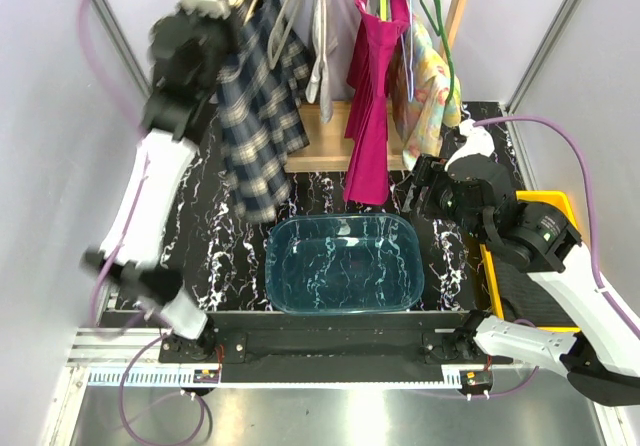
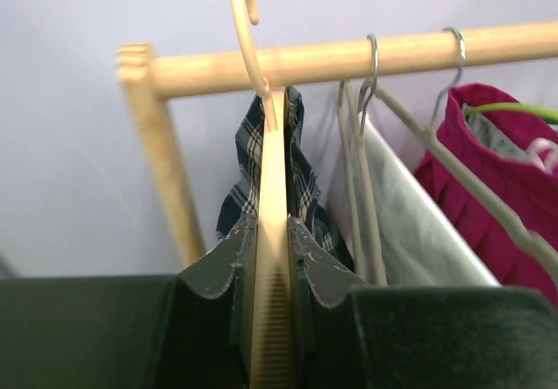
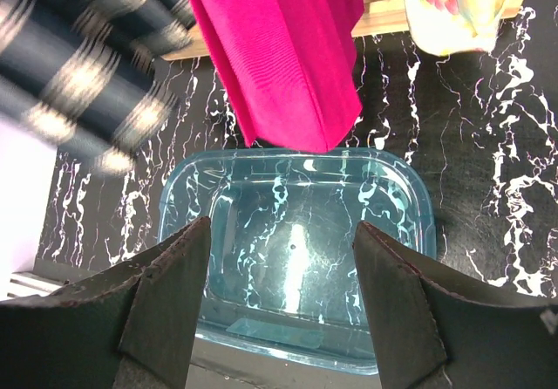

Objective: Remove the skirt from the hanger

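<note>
Left wrist view: left hand point(image 2: 272, 225) is clamped narrow on the wooden hanger point(image 2: 272, 167). The plaid skirt point(image 2: 305, 180) hangs from it by the rail point(image 2: 349, 58); hook on or off the rail, cannot tell. Right hand point(image 3: 283, 228) is wide, empty, above the blue tub point(image 3: 261, 156). Judgement: early, skirt not yet off.

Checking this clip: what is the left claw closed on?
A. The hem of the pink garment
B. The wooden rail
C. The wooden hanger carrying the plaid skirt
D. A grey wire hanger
C: in the left wrist view the left claw pinches the flat of the wooden hanger, with the plaid skirt hanging behind it.
</note>
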Available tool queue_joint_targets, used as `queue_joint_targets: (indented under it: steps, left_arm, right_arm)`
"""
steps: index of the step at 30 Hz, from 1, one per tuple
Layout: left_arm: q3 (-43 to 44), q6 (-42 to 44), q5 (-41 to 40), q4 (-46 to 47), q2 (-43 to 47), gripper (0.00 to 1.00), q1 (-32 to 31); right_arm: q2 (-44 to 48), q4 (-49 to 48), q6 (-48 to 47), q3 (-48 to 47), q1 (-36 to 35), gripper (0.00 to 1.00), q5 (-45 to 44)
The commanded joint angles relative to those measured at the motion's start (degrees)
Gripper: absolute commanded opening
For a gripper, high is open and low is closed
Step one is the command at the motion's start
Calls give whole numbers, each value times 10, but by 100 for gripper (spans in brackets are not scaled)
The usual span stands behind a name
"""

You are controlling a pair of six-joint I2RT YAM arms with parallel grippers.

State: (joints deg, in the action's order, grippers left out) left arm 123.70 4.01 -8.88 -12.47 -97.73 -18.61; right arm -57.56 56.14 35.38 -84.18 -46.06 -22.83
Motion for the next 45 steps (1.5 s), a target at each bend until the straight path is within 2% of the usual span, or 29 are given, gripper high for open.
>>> queue_joint_targets:
  steps: [1, 5, 9, 10, 14, 16, 18, 19, 22, 26, 29, 34, 40, 45]
  left_arm:
    - [-154, 3, 31, 146, 218, 0, 4]
    - [-167, 6, 85, 30, 265, 0, 4]
    - [-158, 34, 195, -87, 301, 0, 4]
    - [-150, 46, 233, -149, 306, 0, 4]
    - [-151, 85, 289, -240, 342, 0, 4]
    - [-185, 109, 292, -253, 383, 0, 4]
    - [-202, 124, 268, -261, 423, 0, 4]
    - [-210, 128, 254, -273, 436, 0, 4]
    - [-203, 146, 210, -314, 473, 0, 4]
    - [-172, 153, 196, -347, 494, 0, 4]
    - [-137, 148, 228, -353, 492, 0, 4]
    - [-103, 128, 359, -330, 492, 0, 4]
    - [-45, 79, 418, -309, 470, 0, 4]
    - [13, 49, 483, -305, 431, 0, 4]
  right_arm:
    - [6, -24, -11, -1, -2, 75, -2]
    - [3, -33, -16, 3, -2, 75, 9]
    - [-13, -42, -29, -5, -2, 75, 16]
    - [-15, -45, -31, -6, -2, 77, 22]
    - [-29, -75, -75, -24, -1, 88, 38]
    - [-25, -124, -105, -19, -2, 93, 54]
    - [-1, -180, -147, 2, -2, 93, 62]
    - [11, -250, -159, 41, -2, 93, 65]
    - [60, -371, -210, 104, -2, 92, 91]
    - [45, -386, -222, 96, -2, 93, 123]
    - [27, -400, -217, 91, -2, 93, 181]
    - [18, -442, -245, 93, -2, 94, 205]
    - [42, -460, -322, 100, -2, 98, 181]
    - [107, -525, -372, 172, -3, 100, 160]
